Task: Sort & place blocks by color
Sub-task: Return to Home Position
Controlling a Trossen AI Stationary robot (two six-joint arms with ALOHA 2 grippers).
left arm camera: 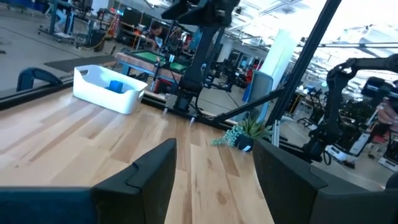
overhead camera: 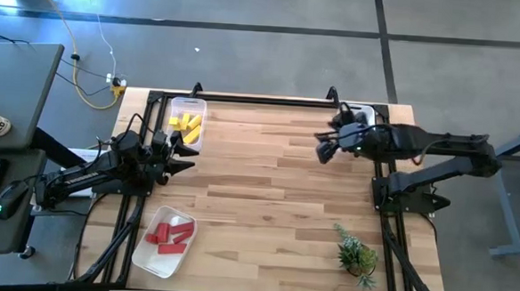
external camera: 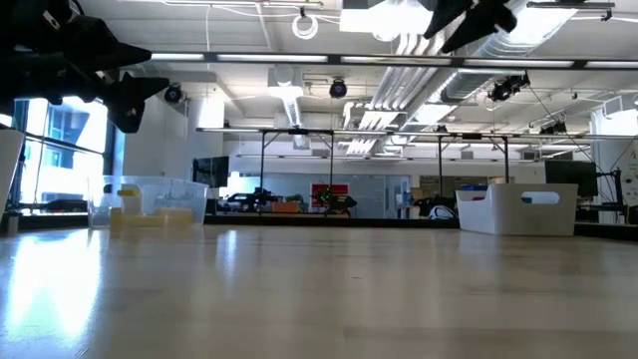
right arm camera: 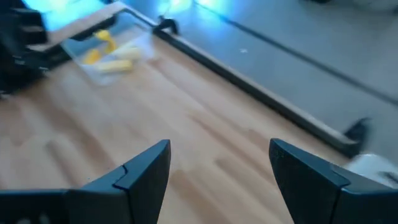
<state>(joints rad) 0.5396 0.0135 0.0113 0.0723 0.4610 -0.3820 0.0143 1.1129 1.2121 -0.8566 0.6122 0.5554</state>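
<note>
worktop point(overhead camera: 275, 191): pale wood planks, smooth, with a soft sheen
transparent bin point(overhead camera: 184, 142): clear plastic, glossy
yellow blocks point(overhead camera: 185, 123): solid colour, smooth, matt
red blocks point(overhead camera: 170, 234): solid colour, smooth, matt
white bin point(overhead camera: 159, 263): opaque plastic, smooth
left hand point(left arm camera: 214, 144): dark, matt, plastic-looking
right hand point(right arm camera: 219, 143): dark, matt, plastic-looking
frame point(overhead camera: 262, 98): black metal, dull
floor point(overhead camera: 274, 48): grey, smooth, slight shine

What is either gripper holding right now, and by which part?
Nothing is held. The left gripper and the right gripper are both open and empty, raised above the table.
</note>
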